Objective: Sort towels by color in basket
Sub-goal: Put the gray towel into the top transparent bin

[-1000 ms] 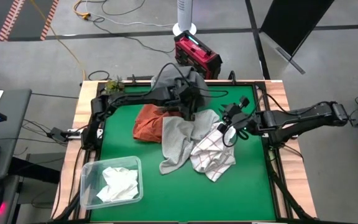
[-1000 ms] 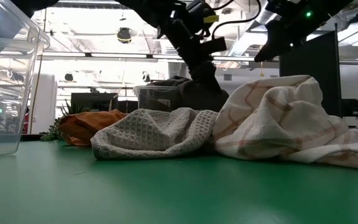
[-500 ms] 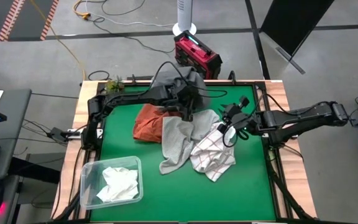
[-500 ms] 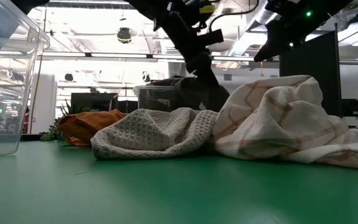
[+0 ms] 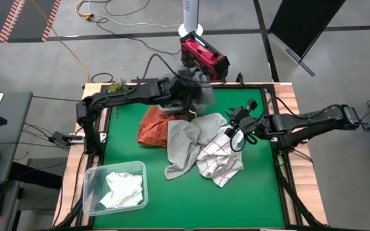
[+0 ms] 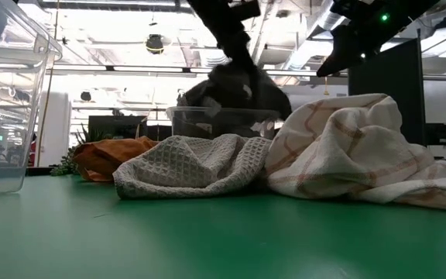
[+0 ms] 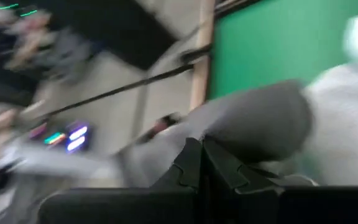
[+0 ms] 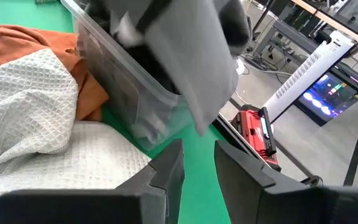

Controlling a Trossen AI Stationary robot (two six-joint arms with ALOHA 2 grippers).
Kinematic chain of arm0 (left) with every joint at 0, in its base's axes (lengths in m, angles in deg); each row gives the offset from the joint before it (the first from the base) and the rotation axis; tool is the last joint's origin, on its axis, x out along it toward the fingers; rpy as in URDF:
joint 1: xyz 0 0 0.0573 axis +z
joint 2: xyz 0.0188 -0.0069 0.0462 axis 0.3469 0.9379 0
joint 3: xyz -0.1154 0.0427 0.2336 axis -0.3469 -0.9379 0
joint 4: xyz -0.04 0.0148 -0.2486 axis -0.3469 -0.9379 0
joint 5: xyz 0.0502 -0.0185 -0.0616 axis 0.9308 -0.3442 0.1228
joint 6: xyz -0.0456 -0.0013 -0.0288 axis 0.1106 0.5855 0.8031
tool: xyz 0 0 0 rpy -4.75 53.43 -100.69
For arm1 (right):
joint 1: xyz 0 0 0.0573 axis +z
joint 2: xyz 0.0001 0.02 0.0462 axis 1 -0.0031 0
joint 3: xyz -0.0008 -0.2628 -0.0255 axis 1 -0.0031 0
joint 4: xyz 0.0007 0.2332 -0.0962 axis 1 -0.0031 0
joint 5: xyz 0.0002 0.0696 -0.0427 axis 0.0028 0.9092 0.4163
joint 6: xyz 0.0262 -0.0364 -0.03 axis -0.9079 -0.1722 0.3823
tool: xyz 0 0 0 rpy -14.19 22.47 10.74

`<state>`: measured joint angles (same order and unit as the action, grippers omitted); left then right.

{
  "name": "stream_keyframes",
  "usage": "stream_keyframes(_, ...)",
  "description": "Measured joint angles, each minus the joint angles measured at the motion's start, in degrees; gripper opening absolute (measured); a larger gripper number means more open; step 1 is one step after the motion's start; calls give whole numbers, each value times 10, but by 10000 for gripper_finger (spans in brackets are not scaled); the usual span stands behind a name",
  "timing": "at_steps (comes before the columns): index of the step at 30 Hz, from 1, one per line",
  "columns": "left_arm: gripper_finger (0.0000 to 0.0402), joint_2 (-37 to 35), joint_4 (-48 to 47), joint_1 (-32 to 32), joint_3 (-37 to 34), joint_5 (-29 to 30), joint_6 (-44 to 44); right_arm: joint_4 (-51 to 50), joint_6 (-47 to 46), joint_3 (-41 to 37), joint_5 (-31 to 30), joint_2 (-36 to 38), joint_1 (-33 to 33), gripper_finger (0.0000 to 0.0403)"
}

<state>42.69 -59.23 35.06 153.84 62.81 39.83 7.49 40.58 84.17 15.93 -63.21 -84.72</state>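
Left gripper [image 5: 186, 97] jaws clamped on dark grey towel [image 5: 198, 90] above clear bin [image 8: 129, 87]; right gripper [image 5: 235, 126] jaws narrowly parted

1. The left gripper [image 7: 202, 163] shows at the lower middle, its two dark fingers [image 7: 191, 163] close together and pinched on a dark grey towel [image 7: 253, 121].
2. The towel bulges in a rounded fold above the fingers and trails off to one side in a blurred grey streak.
3. Beyond it lies the green desk [image 7: 272, 43] surface, edged by a pale wooden border [image 7: 201, 59].
4. A lighter grey cloth [image 7: 344, 134] lies on the green beside the held towel.
5. Past the border the floor [image 7: 138, 109] and dark shapes are smeared; purple and green lights [image 7: 64, 135] glow there.
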Motion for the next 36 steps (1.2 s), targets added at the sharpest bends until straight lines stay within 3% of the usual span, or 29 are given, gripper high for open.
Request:
stream_keyframes(2,1,-10,-26,4,0,56,-5,0,0,0,0,0,0,127)
stream_keyframes(4,1,-16,-79,11,0,72,-4,0,0,0,0,0,0,127)
stream_keyframes(8,1,-18,-202,39,0,52,47,5,0,0,0,0,0,127)
stream_keyframes(12,1,1,-257,72,-2,14,85,33,17,0,1,0,0,127)
stream_keyframes(16,1,21,-229,91,-2,11,77,62,37,0,16,0,0,127)
stream_keyframes(22,2,43,-110,121,-2,-21,11,69,50,0,16,0,0,127)
stream_keyframes(27,2,64,-135,142,-1,-201,-111,70,61,0,17,0,0,127)
stream_keyframes(36,3,116,-136,141,-1,-178,-492,69,64,0,20,0,1,127)
